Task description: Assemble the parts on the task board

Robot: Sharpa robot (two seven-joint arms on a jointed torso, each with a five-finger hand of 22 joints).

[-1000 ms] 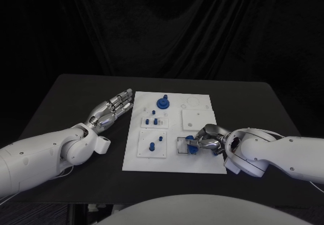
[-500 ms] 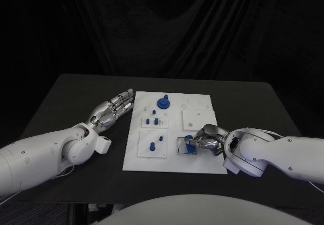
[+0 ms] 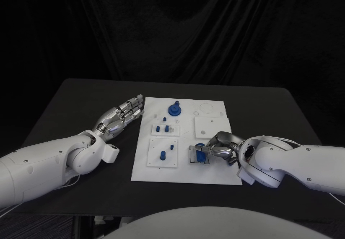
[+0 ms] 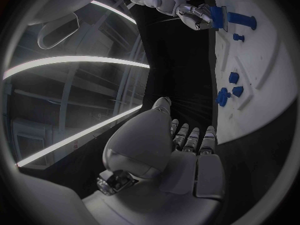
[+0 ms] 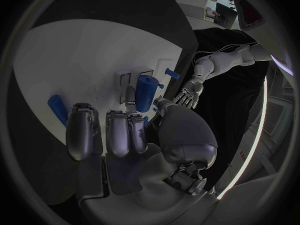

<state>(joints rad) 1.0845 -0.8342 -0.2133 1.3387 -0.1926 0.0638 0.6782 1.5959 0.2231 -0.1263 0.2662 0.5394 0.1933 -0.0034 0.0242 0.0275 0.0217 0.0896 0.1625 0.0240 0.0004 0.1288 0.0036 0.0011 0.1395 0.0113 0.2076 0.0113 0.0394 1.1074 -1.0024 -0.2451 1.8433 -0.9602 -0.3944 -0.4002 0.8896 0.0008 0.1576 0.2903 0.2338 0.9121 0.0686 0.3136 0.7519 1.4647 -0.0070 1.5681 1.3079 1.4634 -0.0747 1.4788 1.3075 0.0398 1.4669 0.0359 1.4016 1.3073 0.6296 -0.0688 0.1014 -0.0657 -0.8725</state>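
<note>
Parts (image 3: 166,129) mostly stand seated on the task board (image 3: 183,174). Right hand (image 3: 219,147) pinches one blue part (image 3: 200,152) at its slot, seemingly unseated; left hand (image 3: 120,116) rests open, fingers spread.

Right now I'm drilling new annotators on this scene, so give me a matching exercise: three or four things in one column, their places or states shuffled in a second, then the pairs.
Things:
1. left hand
2. right hand
3. task board
4. large blue knobbed part

Places or states:
A. white plate in the middle of the black table
B. stands at the board's far end
C. open, fingers stretched out flat beside the board
D. at the board's near right, fingers around a blue cylinder part

Pairs: 1-C, 2-D, 3-A, 4-B
</note>
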